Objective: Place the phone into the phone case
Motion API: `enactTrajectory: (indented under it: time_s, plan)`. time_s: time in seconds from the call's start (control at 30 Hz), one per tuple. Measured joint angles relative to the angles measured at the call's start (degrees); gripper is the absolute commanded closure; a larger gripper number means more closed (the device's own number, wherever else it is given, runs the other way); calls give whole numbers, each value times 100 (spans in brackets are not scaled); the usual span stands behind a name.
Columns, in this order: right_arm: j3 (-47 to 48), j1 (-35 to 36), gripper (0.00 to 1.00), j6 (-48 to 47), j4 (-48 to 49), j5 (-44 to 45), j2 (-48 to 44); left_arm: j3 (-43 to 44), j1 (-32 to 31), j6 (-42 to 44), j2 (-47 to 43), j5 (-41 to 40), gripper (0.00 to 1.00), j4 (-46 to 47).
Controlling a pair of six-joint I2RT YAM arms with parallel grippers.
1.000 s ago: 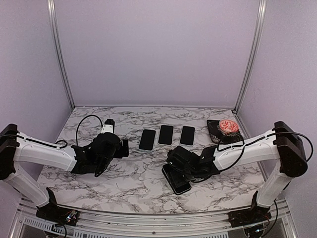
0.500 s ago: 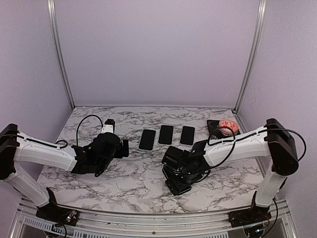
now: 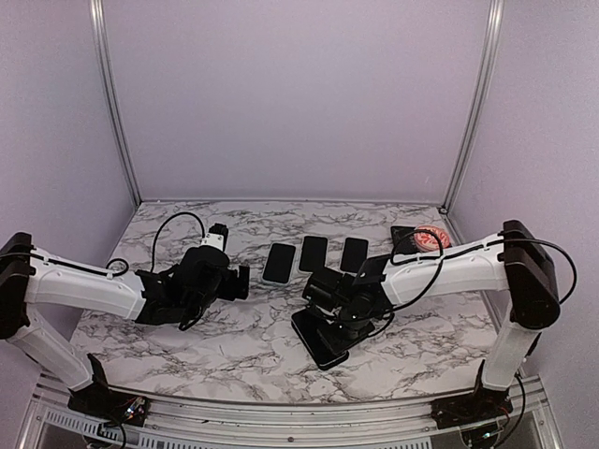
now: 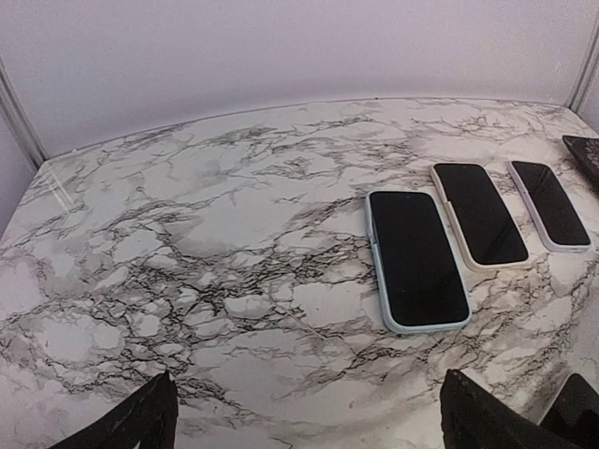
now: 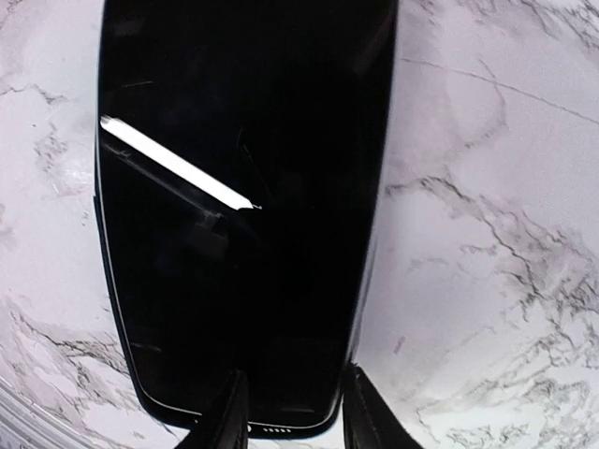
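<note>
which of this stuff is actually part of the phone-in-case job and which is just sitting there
In the job: dark phone; right claw over its end.

Lying about: blue-edged phone; beige-edged phone; white-edged phone; tray holding a pink thing; left claw, holding nothing.

The marble table [image 3: 234, 346] carries three cased phones [image 3: 313, 253] in a row, a black phone [image 3: 323, 341] nearer, and a dark tray [image 3: 404, 241] far right.

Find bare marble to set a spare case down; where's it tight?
Biggest free patch: back-left marble tabletop, between the left wall and the light-blue-edged phone. Also free: the strip between the left gripper and the black phone under the right gripper. Crowded: the three-phone row and the black tray at back right.
</note>
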Motion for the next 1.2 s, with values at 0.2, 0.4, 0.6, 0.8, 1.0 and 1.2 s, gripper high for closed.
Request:
enactTrajectory:
  time_s: [0.2,0.4,0.6,0.8,1.0,1.2]
  plan:
    - [-79,20,56,-28,22,11,26,240,-118,302,74,525,1,-11]
    - [-118,9,56,-81,11,37,-24,302,-186,535,179,938,9,-28]
    - [-133,-341,62,-413,267,-339,-221,1178,-354,1259,1182,2245,49,-221]
    - [-538,-1093,68,-496,1010,-960,-531,1814,-323,1362,2264,3136,51,-398]
    - [-1729,-938,79,-459,1294,-1438,-1377,2422,-289,1462,2699,3504,60,-551]
    - [-2474,-435,91,-155,1718,-1880,-1840,2647,-289,1506,2909,3764,64,-743]
